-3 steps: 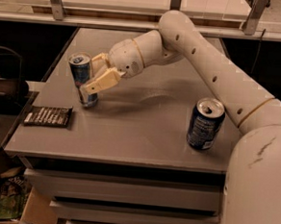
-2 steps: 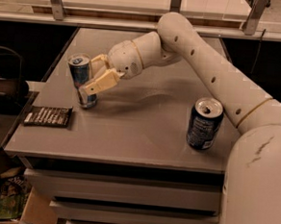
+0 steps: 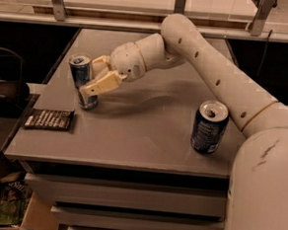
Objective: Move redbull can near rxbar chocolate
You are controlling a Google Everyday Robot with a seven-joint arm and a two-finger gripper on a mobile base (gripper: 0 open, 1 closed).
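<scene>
The redbull can (image 3: 82,73), slim, blue and silver with a silver top, stands upright on the grey table (image 3: 147,132) at its left side. My gripper (image 3: 92,78) is around the can, one pale finger (image 3: 100,85) in front of it and the other behind it. The rxbar chocolate (image 3: 49,119), a flat dark bar with pale text, lies at the table's front left corner, a short way in front and to the left of the can.
A wider dark blue can (image 3: 209,127) with white text stands at the table's right, beside my arm (image 3: 220,78). A dark chair (image 3: 4,92) sits left of the table. Drawers are below the tabletop, and a counter edge runs behind.
</scene>
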